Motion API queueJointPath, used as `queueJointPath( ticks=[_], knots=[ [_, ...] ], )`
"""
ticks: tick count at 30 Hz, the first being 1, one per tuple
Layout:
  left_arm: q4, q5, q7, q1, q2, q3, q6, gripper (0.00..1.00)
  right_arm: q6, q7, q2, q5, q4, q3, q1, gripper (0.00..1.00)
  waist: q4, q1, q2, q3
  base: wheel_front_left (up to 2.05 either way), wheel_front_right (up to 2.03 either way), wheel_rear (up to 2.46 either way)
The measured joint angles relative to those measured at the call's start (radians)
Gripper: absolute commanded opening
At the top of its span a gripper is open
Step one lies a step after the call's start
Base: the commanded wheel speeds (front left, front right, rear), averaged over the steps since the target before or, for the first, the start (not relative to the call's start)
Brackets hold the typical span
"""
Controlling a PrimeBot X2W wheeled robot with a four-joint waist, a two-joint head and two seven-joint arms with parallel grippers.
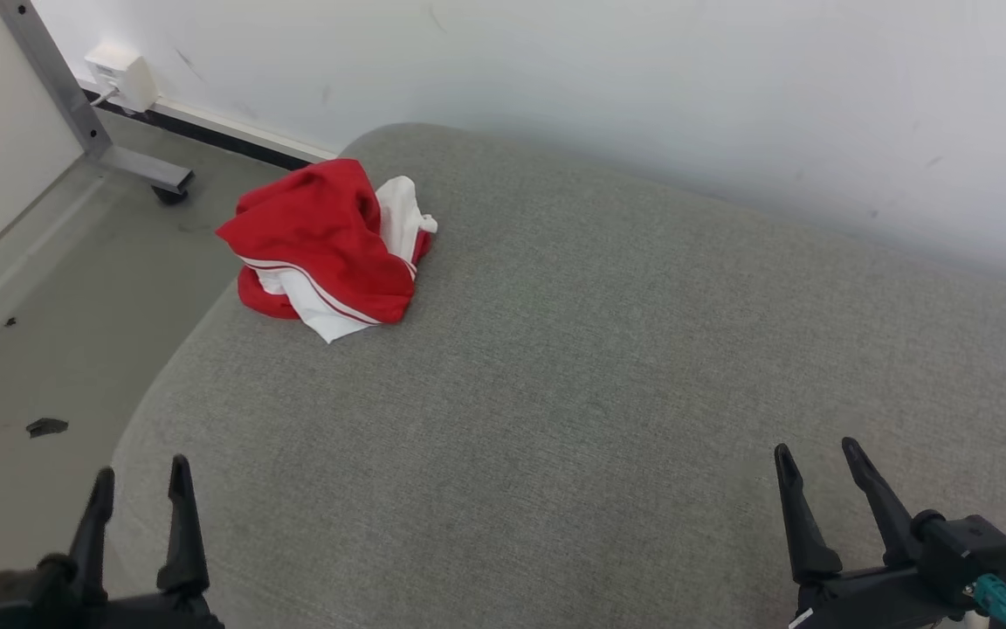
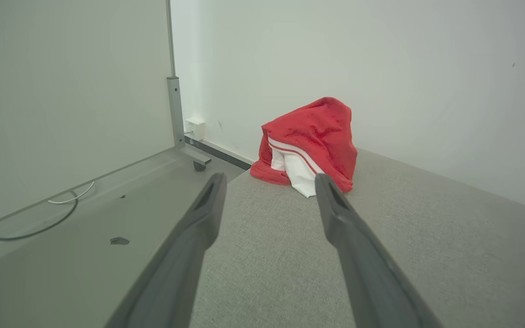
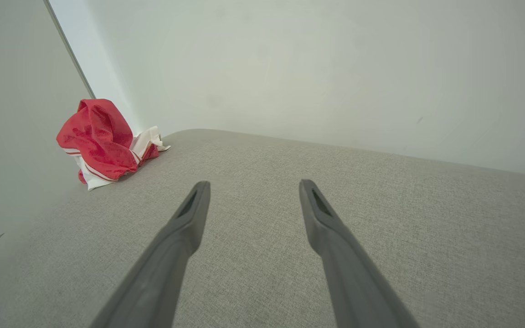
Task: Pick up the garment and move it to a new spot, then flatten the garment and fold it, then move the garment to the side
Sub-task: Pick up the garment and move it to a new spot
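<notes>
The pick-up is only beginning, I judge: the crumpled red and white garment (image 1: 324,245) is lying at the far left corner of the grey cushion (image 1: 573,393), near its edge. The left gripper (image 1: 141,472) and right gripper (image 1: 817,450) are hovering at the near side, jaws spread, holding nothing. The next move is probably calling for a forward reach onto a raised fold.

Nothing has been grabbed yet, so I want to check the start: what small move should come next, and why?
Probably reach the left claw forward toward the garment. It lies crumpled at the far left of the grey cushion, nearer that claw than the right claw; both are open, empty and well short of it.
</notes>
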Motion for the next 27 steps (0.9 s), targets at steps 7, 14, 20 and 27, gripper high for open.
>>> queueJointPath(
  ticks=[7, 14, 20, 27],
  knots=[
    [0.021, -0.026, -0.009, -0.170, 0.018, 0.039, -0.016, 1.00, 0.000, 0.020, -0.030, -0.010, -0.034, -0.004, -0.046, 1.00, -0.041, 0.0000, 0.0000, 0.053, 0.00, 0.00, 0.00],
    [0.062, -0.054, -0.017, -0.397, 0.063, 0.083, -0.030, 1.00, 0.000, 0.038, -0.063, -0.032, -0.090, -0.037, -0.102, 1.00, -0.123, 0.0001, 0.0001, 0.135, 0.00, 0.00, 0.00],
    [0.121, -0.058, -0.007, -0.571, 0.145, 0.109, -0.054, 1.00, 0.000, 0.038, -0.072, -0.042, -0.121, -0.070, -0.123, 1.00, -0.209, 0.0002, 0.0001, 0.210, 0.00, 0.00, 0.00],
    [0.249, -0.072, 0.038, -0.721, 0.214, 0.117, -0.082, 1.00, 0.000, 0.033, -0.078, -0.044, -0.142, -0.102, -0.133, 1.00, -0.301, 0.0001, 0.0001, 0.292, 0.00, 0.00, 0.00]
  ],
)
